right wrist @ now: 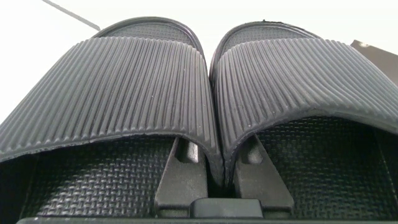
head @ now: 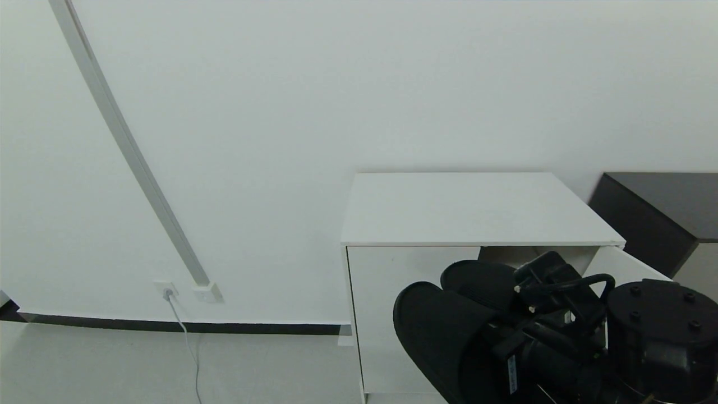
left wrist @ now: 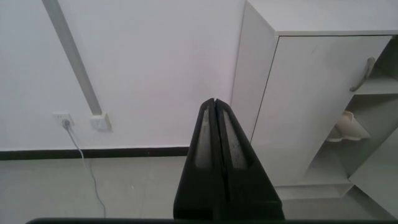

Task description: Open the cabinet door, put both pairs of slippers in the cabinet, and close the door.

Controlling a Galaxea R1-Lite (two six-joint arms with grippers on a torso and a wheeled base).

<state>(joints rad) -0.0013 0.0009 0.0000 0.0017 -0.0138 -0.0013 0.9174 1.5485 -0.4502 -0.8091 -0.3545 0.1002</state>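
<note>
Jaws first: on the right arm they're clamped onto the black slippers, fingers tucked one under each strap. They squeeze the two inner walls together, so both shoes should travel as one load. On the left arm the jaws are pressed tight together with nothing between them, parked off to the cabinet's left, clear of the action.

Now the big piece: one white cabinet with two doors. The left door is shut and the right door stands swung out, so the way in is open. The black pair, two slippers, hovers just in front of the cabinet at the edge of that opening, not yet inside. On a shelf within sits one pale slipper; I can't make out its partner. Smallest of all is one handle, on the shut door.
</note>
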